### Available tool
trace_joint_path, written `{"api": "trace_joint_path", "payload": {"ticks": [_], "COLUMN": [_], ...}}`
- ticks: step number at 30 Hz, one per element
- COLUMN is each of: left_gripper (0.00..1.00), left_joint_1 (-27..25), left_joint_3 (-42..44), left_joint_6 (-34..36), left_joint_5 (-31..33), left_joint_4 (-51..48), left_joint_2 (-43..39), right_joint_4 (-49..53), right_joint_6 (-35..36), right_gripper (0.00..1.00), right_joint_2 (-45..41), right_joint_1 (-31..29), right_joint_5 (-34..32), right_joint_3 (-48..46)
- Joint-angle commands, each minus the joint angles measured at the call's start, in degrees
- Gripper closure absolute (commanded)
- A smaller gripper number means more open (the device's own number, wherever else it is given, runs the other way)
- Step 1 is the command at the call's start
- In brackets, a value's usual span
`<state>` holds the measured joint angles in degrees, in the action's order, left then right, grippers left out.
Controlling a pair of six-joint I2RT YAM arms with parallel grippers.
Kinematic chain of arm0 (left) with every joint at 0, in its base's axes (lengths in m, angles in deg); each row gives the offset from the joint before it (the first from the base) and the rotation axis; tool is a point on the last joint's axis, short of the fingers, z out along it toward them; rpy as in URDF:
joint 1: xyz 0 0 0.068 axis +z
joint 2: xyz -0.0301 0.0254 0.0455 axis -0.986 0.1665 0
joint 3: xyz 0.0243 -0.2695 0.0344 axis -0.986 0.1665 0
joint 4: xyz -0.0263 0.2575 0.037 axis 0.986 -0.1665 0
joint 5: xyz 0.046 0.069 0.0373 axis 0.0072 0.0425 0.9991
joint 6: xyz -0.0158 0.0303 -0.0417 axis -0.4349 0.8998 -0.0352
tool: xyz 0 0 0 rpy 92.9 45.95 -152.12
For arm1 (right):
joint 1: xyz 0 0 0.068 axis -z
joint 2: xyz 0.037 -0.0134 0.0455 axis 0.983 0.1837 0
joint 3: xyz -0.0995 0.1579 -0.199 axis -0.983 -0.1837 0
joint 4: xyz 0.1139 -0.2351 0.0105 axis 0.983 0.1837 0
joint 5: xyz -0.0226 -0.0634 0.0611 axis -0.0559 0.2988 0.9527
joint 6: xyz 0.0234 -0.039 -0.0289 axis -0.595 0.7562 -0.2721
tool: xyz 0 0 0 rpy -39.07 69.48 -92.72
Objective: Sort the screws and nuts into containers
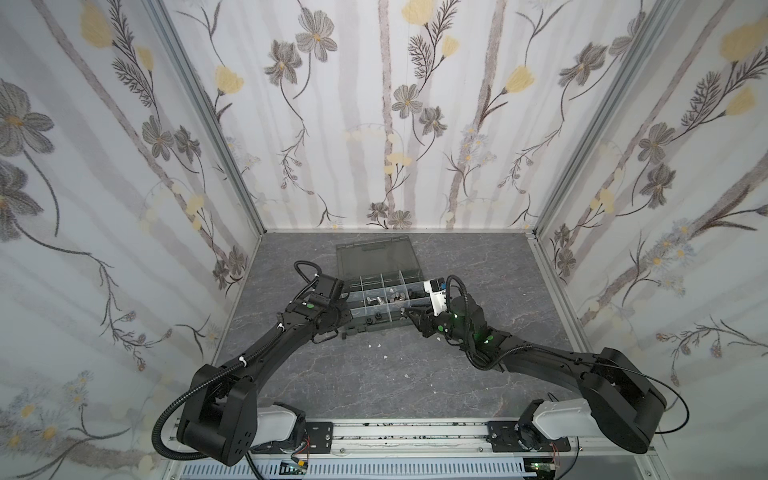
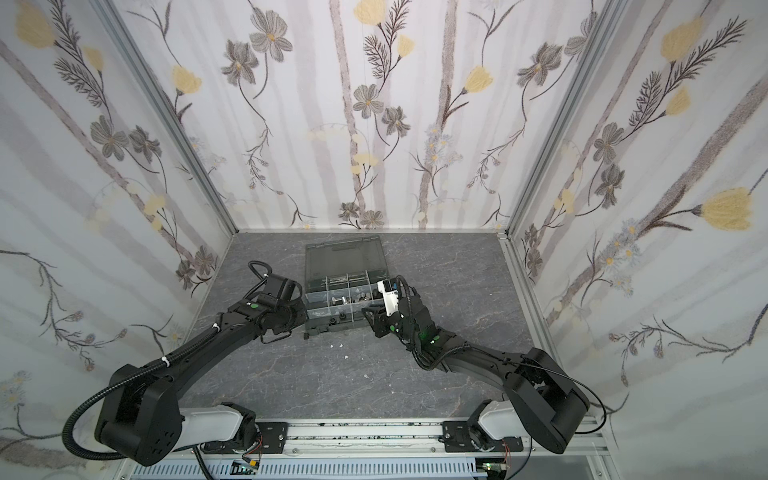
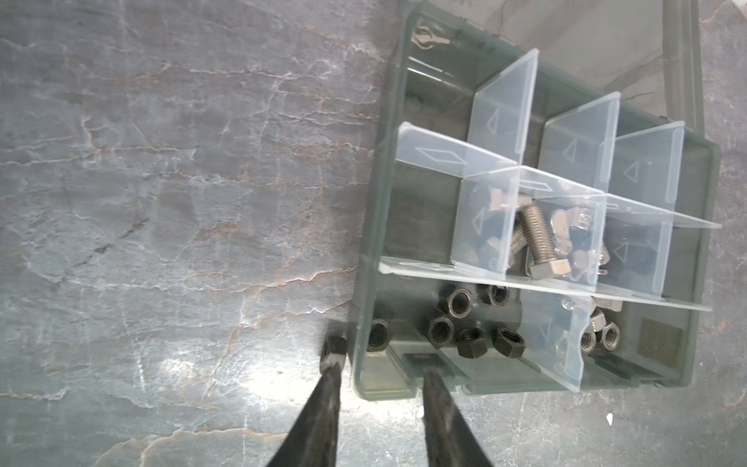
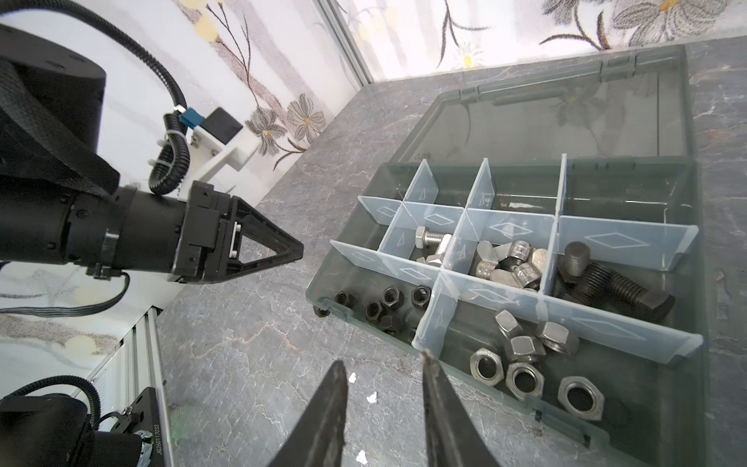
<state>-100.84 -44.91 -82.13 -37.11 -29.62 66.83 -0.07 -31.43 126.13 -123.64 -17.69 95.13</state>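
**Stray black nut beside the box, both end effectors empty**

Nearest the near edge of the tabletop (image 1: 374, 386), a few white flecks (image 1: 376, 345) lie scattered. Beyond them, about midway between the side edges, sits the organizer box (image 1: 374, 329). The left end effector (image 3: 382, 368) is at the box's near left corner, its jaws narrowly apart with nothing between them. A single black nut (image 3: 333, 348) lies on the tabletop just outside the box wall, at the tip of one finger. The right end effector (image 4: 382, 370) is at the box's near wall, by the divider between the two near cells. Its jaws are also narrowly apart and empty.

Inside the containers (image 4: 481, 194), the near left cell holds black nuts (image 4: 384, 303) and the near right cell holds silver nuts (image 4: 521, 351). In the middle row lie silver screws (image 3: 539, 238), then domed nuts (image 4: 513, 263), then black screws (image 4: 618, 283). Farthest back, the lid (image 1: 376, 257) lies open and flat, reaching toward the far edge
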Motion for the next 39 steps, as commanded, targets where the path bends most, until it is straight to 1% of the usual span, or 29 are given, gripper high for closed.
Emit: {"api": "trace_joint_path", "payload": {"ticks": [1,6,8,11,16,20,31,35,39], "left_gripper": [0.75,0.9,0.92,0.92,0.92,0.91,0.82,0.77,0.76], "left_joint_1": [2.05,4.15,4.6,4.95,4.91,4.61,0.62,0.13,-0.14], "left_joint_3": [1.57,2.87,3.53,4.27,3.64,3.6,1.31,1.56,1.96], "left_joint_6": [0.9,3.13,3.5,4.12,4.48,4.35,3.43,3.39,3.56], "left_joint_5": [-1.85,-2.79,-3.14,-3.12,-4.01,-4.72,-3.97,-3.71,-3.43], "left_joint_4": [2.72,3.76,4.62,5.86,7.68,9.15,10.24,10.39,10.16], "left_joint_2": [-0.85,1.69,2.65,4.17,8.3,9.61,13.56,13.91,14.2], "right_joint_4": [1.39,4.18,5.53,6.93,7.4,7.48,7.85,8.13,8.11], "right_joint_6": [1.04,1.48,1.74,2.0,1.68,1.39,1.38,1.55,1.54], "right_gripper": [0.67,0.67,0.67,0.67,0.67,0.67,0.67,0.67,0.67], "right_joint_2": [-1.4,-4.28,-5.71,-8.02,-9.8,-10.02,-11.07,-11.72,-11.73], "right_joint_1": [0.0,0.02,0.01,0.01,0.02,-0.06,-0.03,-0.07,0.02], "right_joint_5": [-1.4,-2.24,-2.92,-4.13,-4.58,-4.4,-4.99,-5.55,-5.64], "right_joint_3": [0.51,0.32,-0.11,-0.97,-2.11,-2.48,-3.4,-3.84,-4.01]}}
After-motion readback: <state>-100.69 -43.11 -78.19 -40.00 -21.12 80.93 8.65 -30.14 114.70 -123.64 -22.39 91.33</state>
